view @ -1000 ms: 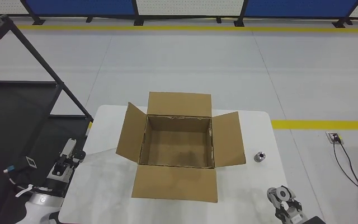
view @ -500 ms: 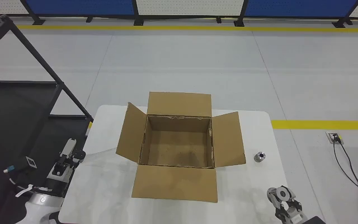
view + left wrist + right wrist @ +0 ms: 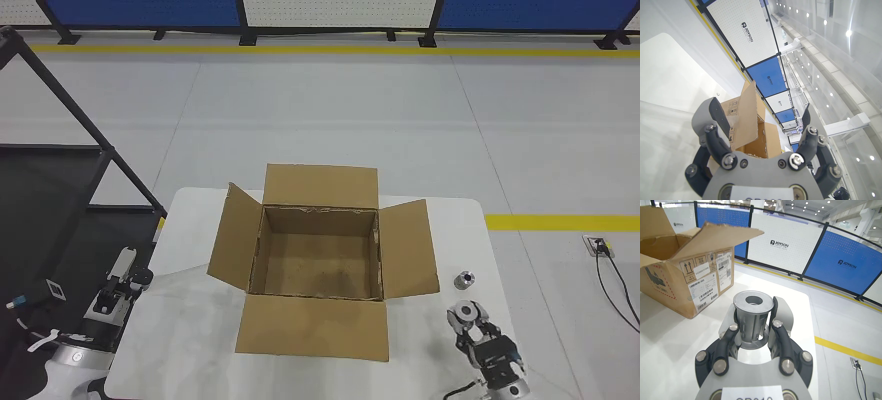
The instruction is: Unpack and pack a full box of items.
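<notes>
An open cardboard box (image 3: 315,255) stands mid-table with all flaps folded out; its inside shows bare cardboard floor. My right gripper (image 3: 468,320) is at the table's front right, shut on a grey metal flanged sleeve (image 3: 753,303) held upright between its fingers (image 3: 775,306); the box (image 3: 687,275) is off to one side of it. A second small metal part (image 3: 465,280) stands on the table just beyond that gripper, right of the box. My left gripper (image 3: 762,117) is open with nothing in it, low beside the table's left edge (image 3: 120,270), facing the box (image 3: 753,121).
The white table (image 3: 190,300) has bare surface left and right of the box. A black frame (image 3: 80,130) stands to the left. A yellow floor line and a cable with a socket (image 3: 600,245) lie to the right.
My right gripper, with the metal sleeve in it, has moved from the table's front right corner inward and toward the small metal part. The left arm and the box have kept still.
</notes>
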You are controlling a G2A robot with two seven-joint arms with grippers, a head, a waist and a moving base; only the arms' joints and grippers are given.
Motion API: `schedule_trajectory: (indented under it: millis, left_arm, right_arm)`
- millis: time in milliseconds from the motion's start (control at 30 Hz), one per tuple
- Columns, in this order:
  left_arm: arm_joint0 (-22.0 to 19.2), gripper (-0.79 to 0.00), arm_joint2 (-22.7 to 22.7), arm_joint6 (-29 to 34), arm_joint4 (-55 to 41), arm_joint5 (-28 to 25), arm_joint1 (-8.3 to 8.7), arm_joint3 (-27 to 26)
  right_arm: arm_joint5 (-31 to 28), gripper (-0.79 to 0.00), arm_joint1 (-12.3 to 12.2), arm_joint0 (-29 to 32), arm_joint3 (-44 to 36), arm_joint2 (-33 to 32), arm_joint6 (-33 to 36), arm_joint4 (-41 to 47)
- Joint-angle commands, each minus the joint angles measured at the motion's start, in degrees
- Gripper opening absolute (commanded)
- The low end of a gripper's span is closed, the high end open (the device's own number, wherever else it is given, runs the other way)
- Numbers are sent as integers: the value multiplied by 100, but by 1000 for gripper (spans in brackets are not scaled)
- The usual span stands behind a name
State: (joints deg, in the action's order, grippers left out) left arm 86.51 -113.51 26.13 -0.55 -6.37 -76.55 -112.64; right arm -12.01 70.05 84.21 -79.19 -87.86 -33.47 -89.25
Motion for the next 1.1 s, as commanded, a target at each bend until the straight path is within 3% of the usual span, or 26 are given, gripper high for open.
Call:
schedule_trajectory:
  millis: [0, 300, 667, 833, 967, 1000, 1067]
  left_arm:
    - [0, 0, 0, 0, 0, 0, 0, 0]
    - [0, 0, 0, 0, 0, 0, 0, 0]
    - [0, 0, 0, 0, 0, 0, 0, 0]
    - [0, 0, 0, 0, 0, 0, 0, 0]
    - [0, 0, 0, 0, 0, 0, 0, 0]
    - [0, 0, 0, 0, 0, 0, 0, 0]
    - [0, 0, 0, 0, 0, 0, 0, 0]
  right_arm:
    - [18, -785, 15, -299, 265, 130, 257, -69]
    - [-113, -785, 29, -1009, 1131, 307, 682, -92]
    - [-12, -785, 15, -1220, 1455, 381, 914, -253]
    - [-47, -496, 1, -1231, 1505, 384, 893, -270]
    - [-108, -372, -19, -1210, 1492, 354, 872, -270]
    - [-116, -277, -23, -1204, 1486, 348, 876, -270]
    - [-127, -200, -30, -1192, 1469, 338, 889, -267]
